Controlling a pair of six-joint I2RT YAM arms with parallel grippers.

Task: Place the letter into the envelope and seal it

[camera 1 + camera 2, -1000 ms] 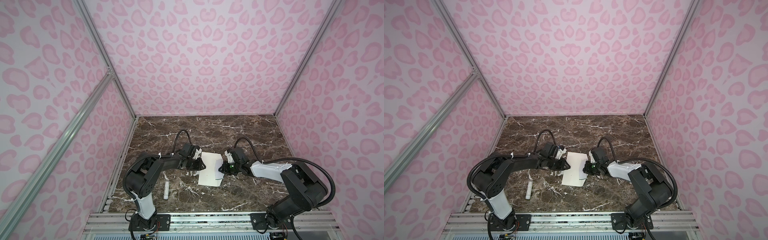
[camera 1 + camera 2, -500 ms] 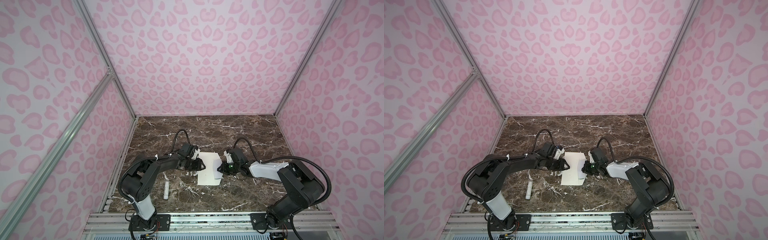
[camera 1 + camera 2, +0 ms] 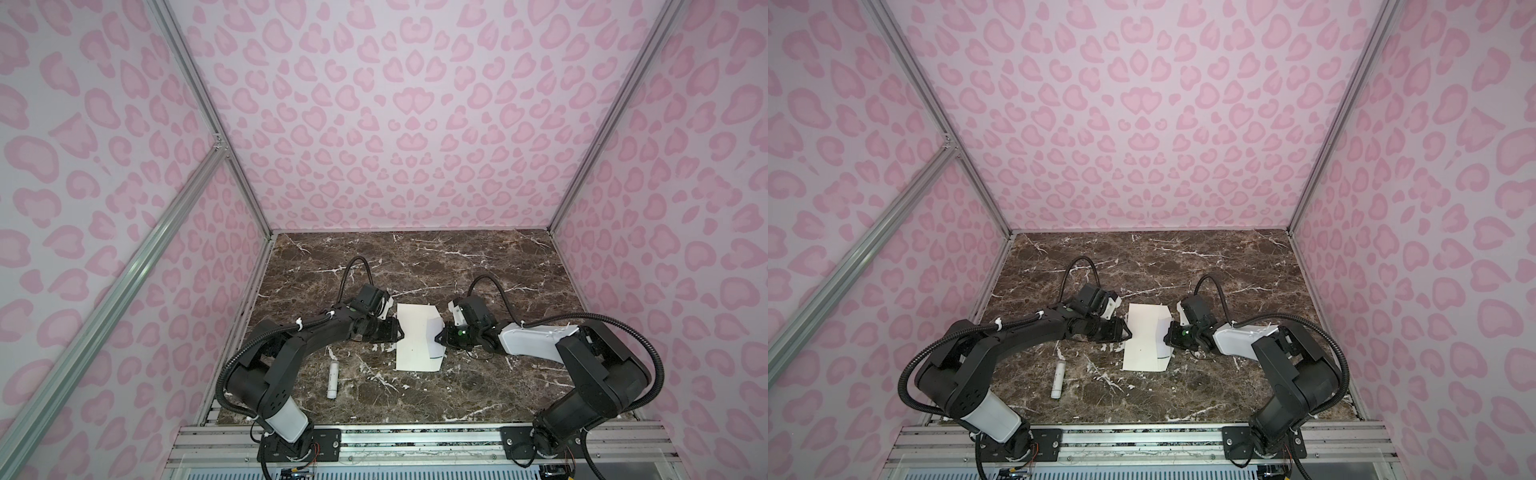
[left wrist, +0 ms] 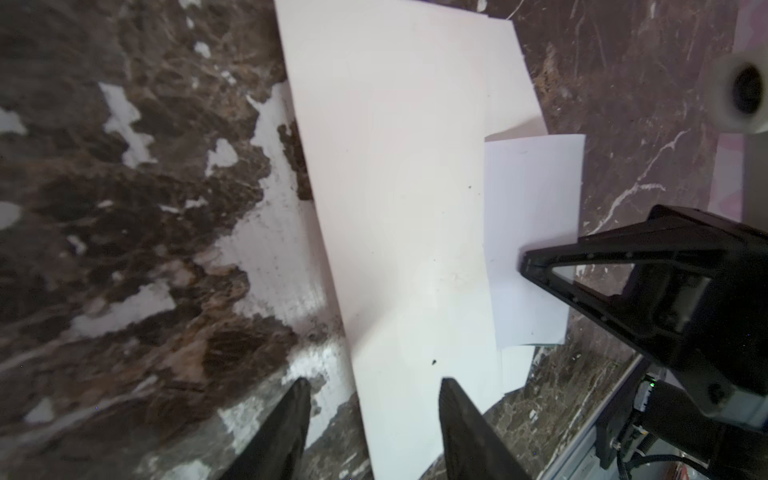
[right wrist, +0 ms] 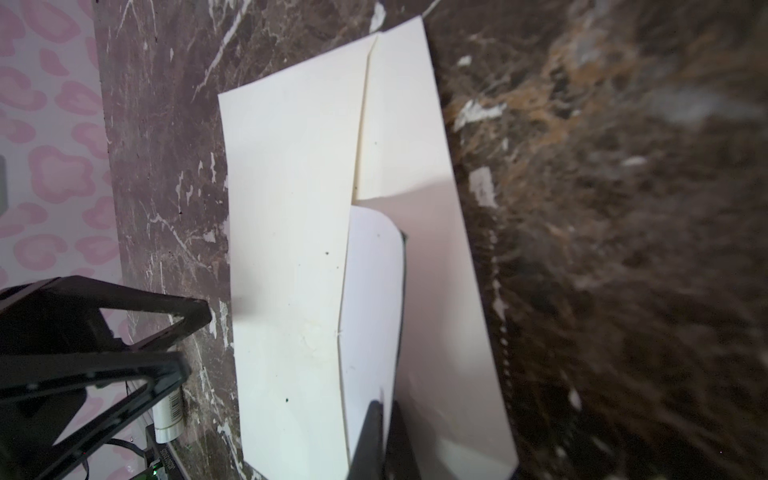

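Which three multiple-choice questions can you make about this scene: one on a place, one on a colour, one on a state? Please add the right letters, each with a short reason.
1. Where does the white stick lie?
A. flat on the table, left of the envelope
B. inside the envelope
C. leaning on the back wall

2. Which colour is the table?
A. pink
B. dark brown marble with white veins
C. plain green

3. How is the letter?
A. wholly inside the envelope
B. far from the envelope
C. partly tucked into the envelope, pinched by the right gripper

Answers:
1 A: both top views show it alone on the marble.
2 B: brown stone shows all round the paper.
3 C: in the wrist views part of the card sticks out, and the jaws are shut on it.
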